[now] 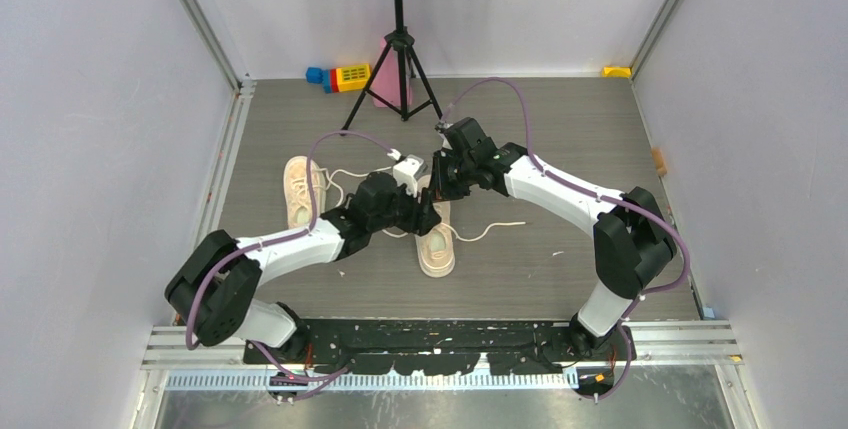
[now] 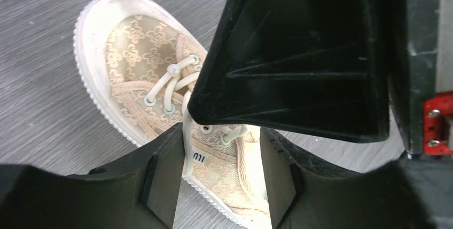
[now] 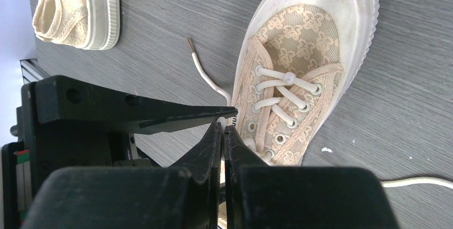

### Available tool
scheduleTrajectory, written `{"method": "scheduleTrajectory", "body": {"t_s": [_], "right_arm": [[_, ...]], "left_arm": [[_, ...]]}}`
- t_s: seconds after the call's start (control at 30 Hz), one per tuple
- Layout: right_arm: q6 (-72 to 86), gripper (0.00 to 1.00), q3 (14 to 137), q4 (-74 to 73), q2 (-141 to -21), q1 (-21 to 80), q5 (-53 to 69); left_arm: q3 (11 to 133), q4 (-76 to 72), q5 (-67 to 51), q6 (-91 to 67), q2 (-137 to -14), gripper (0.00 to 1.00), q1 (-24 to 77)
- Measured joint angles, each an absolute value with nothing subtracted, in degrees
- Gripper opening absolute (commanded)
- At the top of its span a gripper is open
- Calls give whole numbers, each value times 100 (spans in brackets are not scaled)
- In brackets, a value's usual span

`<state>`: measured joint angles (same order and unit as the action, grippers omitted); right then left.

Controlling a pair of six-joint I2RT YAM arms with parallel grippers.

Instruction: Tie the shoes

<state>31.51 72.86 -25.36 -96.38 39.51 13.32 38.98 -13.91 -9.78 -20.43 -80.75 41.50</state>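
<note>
Two cream sneakers lie on the grey table. One shoe (image 1: 436, 247) sits in the middle under both grippers, and the other shoe (image 1: 300, 189) lies apart to the left. My left gripper (image 2: 221, 154) is open and straddles the middle shoe (image 2: 133, 53) near its tongue, with a white lace (image 2: 185, 133) running along its left finger. My right gripper (image 3: 223, 130) is shut on that lace just above the shoe's (image 3: 304, 42) eyelets. In the top view the two grippers, left (image 1: 430, 215) and right (image 1: 446, 185), nearly touch. A loose lace end (image 3: 205, 77) lies beside the shoe.
A black music-stand tripod (image 1: 400, 59) stands at the back. Coloured toy blocks (image 1: 340, 77) and a pink object (image 1: 384, 77) are by it. A yellow piece (image 1: 617, 71) is in the far right corner. A lace (image 1: 490, 231) trails right across the table. Walls close both sides.
</note>
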Motion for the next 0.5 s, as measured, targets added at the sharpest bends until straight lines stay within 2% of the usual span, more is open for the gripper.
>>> {"method": "scheduleTrajectory", "body": {"t_s": [0.23,0.37,0.5], "right_arm": [[3286,0,7286,-2532,-9638,3951,1299],[3336,0,7286,-2532,-9638,3951,1282],[3374,0,7286,-2530,-9638,3951,1271]], "left_arm": [[3907,-1234,316,-2390,-7935,54,4552],[3935,-1168,738,-2495,-7935,47,4700],[4029,-1151,934,-2528,-7961,45,4794]]}}
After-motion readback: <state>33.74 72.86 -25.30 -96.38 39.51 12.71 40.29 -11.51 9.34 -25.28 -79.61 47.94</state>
